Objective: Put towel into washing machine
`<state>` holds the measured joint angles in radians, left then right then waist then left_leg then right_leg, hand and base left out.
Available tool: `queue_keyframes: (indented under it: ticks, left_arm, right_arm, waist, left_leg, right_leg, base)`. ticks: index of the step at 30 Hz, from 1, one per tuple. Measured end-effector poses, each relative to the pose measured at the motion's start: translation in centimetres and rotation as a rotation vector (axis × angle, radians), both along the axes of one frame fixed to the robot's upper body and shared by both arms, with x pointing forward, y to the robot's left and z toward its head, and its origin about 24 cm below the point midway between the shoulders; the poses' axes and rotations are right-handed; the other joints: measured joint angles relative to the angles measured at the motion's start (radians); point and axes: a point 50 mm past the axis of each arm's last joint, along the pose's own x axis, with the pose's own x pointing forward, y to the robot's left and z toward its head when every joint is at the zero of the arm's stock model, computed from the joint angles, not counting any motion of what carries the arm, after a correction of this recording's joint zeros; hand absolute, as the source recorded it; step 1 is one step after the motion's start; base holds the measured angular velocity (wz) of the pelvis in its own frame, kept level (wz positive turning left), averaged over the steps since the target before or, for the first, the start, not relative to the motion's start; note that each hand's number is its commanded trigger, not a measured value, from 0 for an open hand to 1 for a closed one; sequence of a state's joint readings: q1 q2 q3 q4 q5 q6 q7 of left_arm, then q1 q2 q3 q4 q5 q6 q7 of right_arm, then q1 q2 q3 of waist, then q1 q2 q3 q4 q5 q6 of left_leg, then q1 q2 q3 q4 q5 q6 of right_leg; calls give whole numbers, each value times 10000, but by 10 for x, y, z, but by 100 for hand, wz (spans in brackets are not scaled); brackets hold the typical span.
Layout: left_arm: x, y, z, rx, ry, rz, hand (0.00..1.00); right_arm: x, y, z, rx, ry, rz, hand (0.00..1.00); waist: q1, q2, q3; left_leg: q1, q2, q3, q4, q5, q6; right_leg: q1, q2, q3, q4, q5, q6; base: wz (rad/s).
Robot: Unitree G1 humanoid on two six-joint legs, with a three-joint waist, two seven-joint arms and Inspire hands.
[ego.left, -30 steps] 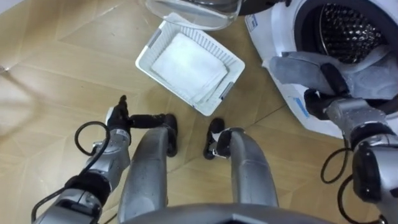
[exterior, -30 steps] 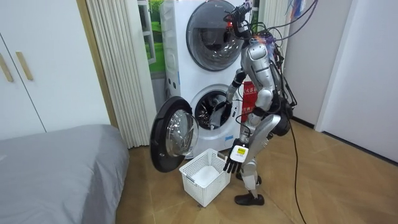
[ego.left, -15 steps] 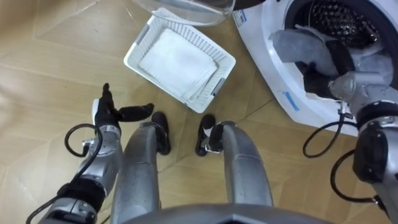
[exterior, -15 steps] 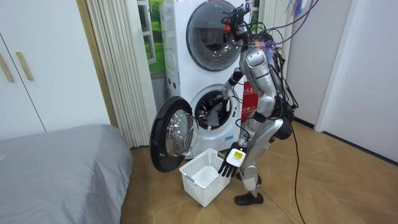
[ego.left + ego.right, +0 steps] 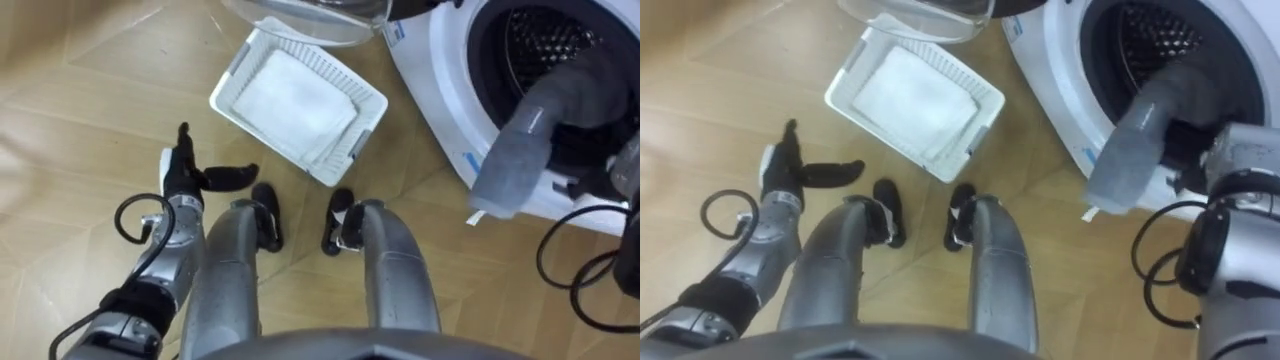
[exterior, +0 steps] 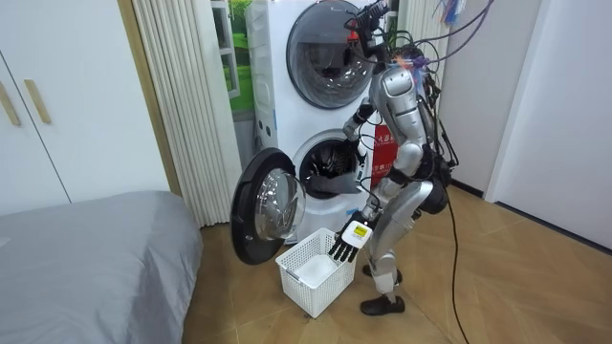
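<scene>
Wooden parquet floor (image 5: 80,120) runs up to a white front-loading washing machine (image 5: 440,60), whose round glass door (image 6: 268,218) stands swung open. The robot stands facing the machine. A long grey towel (image 5: 520,150) hangs out of the dark drum mouth, its upper part inside and its lower end drooping over the front rim. The right robot hand (image 5: 1240,150) sits at the opening, seemingly just behind the towel; I cannot tell how its fingers are set. The left robot hand (image 5: 183,178) hangs low with fingers straight and thumb spread, near a white slatted plastic basket (image 5: 352,148) holding a folded white cloth (image 5: 295,100).
</scene>
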<state>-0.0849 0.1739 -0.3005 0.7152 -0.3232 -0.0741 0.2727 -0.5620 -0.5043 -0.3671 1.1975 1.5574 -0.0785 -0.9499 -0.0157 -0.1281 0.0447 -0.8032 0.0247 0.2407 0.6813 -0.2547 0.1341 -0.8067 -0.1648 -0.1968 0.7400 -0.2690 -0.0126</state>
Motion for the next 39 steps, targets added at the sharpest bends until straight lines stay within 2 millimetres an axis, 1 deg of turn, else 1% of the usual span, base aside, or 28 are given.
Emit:
queue_keyframes:
  ticks: [1, 3, 6, 12, 15, 16, 17, 18, 22, 24, 25, 27, 28, 30, 31, 32, 33, 34, 35, 36, 37, 38, 39]
  left_arm:
    - [-1, -2, -1, -66, 54, -35, 0]
    - [-4, -6, -5, -223, 219, -108, 0]
    - [-4, -5, -8, -124, 367, -187, 0]
    - [-1, -4, -9, -56, 442, -416, 0]
    - [1, -6, -10, -12, 506, -655, 0]
    - [1, -6, -10, -10, 520, -654, 0]
    - [1, -6, -10, -5, 541, -648, 0]
    - [1, -6, -10, -1, 536, -644, 0]
    - [1, -6, -10, 63, 499, -698, 0]
    - [0, -5, -10, 84, 446, -663, 0]
    - [0, -3, -12, 122, 513, -625, 0]
    - [-7, 4, -17, 128, 771, -415, 0]
    - [-9, 5, -17, 168, 818, -403, 0]
    - [-18, 11, -22, 244, 1039, -224, 0]
    - [-19, 12, -24, 260, 1125, -192, 0]
    - [-23, 13, -26, 295, 1276, -157, 0]
    - [-27, 15, -29, 328, 1450, -125, 0]
    - [-29, 15, -30, 391, 1533, -142, 0]
    - [-34, 19, -33, 477, 1704, -67, 0]
    - [-37, 21, -35, 515, 1798, 25, 0]
    - [-43, 26, -37, 552, 1879, 250, 0]
    - [-48, 31, -39, 575, 1976, 551, 0]
    - [-54, 36, -40, 662, 2054, 767, 0]
  right_arm:
    - [-1, 0, 0, 42, 19, -196, 0]
    - [-3, -2, 2, 80, 89, -709, 0]
    - [-7, -2, 1, 162, 271, -1239, 0]
    - [-13, -1, -4, -63, 546, -1537, 0]
    - [-17, 0, -9, -385, 597, -1606, 0]
    - [-18, -1, -10, -426, 577, -1594, 0]
    - [-20, -1, -12, -487, 569, -1579, 0]
    - [-21, -1, -13, -545, 585, -1554, 0]
    - [-24, -2, -16, -625, 664, -1492, 0]
    - [-26, 0, -19, -736, 776, -1368, 0]
    - [-28, 2, -23, -870, 797, -1345, 0]
    - [-41, 9, -38, -954, 962, -1269, 0]
    - [-45, 10, -43, -949, 1067, -1249, 0]
    - [-65, 17, -61, -998, 1550, -1038, 0]
    - [-70, 19, -65, -1003, 1717, -958, 0]
    - [-79, 23, -73, -1041, 2007, -794, 0]
    - [-86, 27, -79, -1282, 2309, -353, 0]
    - [-91, 29, -83, -1452, 2540, -39, 0]
    - [-103, 34, -91, -1653, 2952, 471, 0]
    - [-109, 36, -95, -1692, 3108, 662, 0]
    - [-121, 41, -103, -1717, 3395, 949, 0]
    - [-132, 44, -109, -1904, 3715, 1494, 0]
    - [-141, 47, -113, -2312, 4145, 2450, 0]
  waist:
    - [22, 39, -5]
    - [116, 183, -29]
    - [228, 201, -26]
    - [241, 247, -14]
    - [241, 403, 7]
    - [241, 424, 13]
    - [242, 466, 0]
    - [244, 490, 11]
    - [245, 506, 4]
    - [299, 508, 3]
    - [372, 522, 6]
    - [415, 551, 0]
    - [424, 557, 3]
    - [493, 619, -13]
    - [511, 651, -19]
    - [521, 743, -49]
    - [547, 833, -92]
    - [519, 873, -102]
    - [508, 931, -113]
    - [512, 963, -128]
    - [512, 1019, -164]
    - [513, 1084, -197]
    - [513, 1138, -222]
  left_leg:
    - [82, -24, 8, -87, 26, 2]
    - [249, -66, 31, -351, 111, 7]
    - [269, -53, 72, -499, 139, -2]
    - [260, -27, 86, -587, 138, -3]
    - [404, -33, 58, -690, 138, -3]
    - [451, -40, 59, -723, 138, -3]
    - [526, -39, 58, -775, 138, -3]
    - [583, -40, 60, -804, 138, -3]
    - [650, -38, 66, -857, 141, -10]
    - [675, -2, 64, -881, 151, -24]
    - [731, 19, 38, -946, 169, -51]
    - [1046, 14, -7, -1121, 185, -75]
    - [1146, 1, -4, -1186, 191, -83]
    - [1520, -5, 1, -1391, 201, -102]
    - [1610, -6, 2, -1451, 206, -111]
    - [1784, 5, 4, -1544, 211, -119]
    - [1965, -10, 6, -1689, 225, -140]
    - [2074, -15, 7, -1758, 234, -152]
    - [2349, -16, 11, -1930, 257, -185]
    - [2509, -13, 9, -2033, 274, -206]
    - [2864, -10, 10, -2229, 295, -237]
    - [3174, -14, 8, -2364, 300, -255]
    - [3418, -16, 8, -2481, 300, -278]
  right_leg:
    - [73, -5, 13, -51, 18, 21]
    - [222, 7, 18, -290, 103, 54]
    - [246, 49, 15, -447, 149, 52]
    - [272, 92, -5, -539, 186, 102]
    - [478, 96, -76, -693, 215, 120]
    - [524, 96, -78, -724, 217, 123]
    - [600, 113, -81, -795, 233, 130]
    - [656, 112, -87, -819, 235, 130]
    - [720, 122, -68, -863, 250, 126]
    - [771, 186, -38, -1010, 309, 132]
    - [857, 277, -2, -1124, 369, 127]
    - [1215, 308, -80, -1353, 403, 148]
    - [1310, 300, -85, -1396, 406, 153]
    - [1691, 351, -71, -1682, 438, 171]
    - [1788, 375, -57, -1733, 456, 181]
    - [1979, 448, -1, -1897, 502, 206]
    - [2157, 452, -3, -2047, 553, 212]
    - [2265, 452, -8, -2119, 579, 217]
    - [2552, 469, -5, -2340, 625, 210]
    - [2723, 486, -13, -2483, 653, 209]
    - [3093, 536, -17, -2726, 706, 227]
    - [3416, 607, -62, -2867, 709, 232]
    - [3656, 623, -86, -2981, 710, 233]
  base:
    - [0]
    - [0]
    - [0]
    - [0]
    - [0]
    - [0]
    - [0]
    - [0]
    - [0]
    - [-6]
    - [-6]
    - [2]
    - [0]
    - [-2]
    - [-5]
    - [-8]
    - [-9]
    - [-9]
    - [-5]
    - [-5]
    - [0]
    - [0]
    - [0]
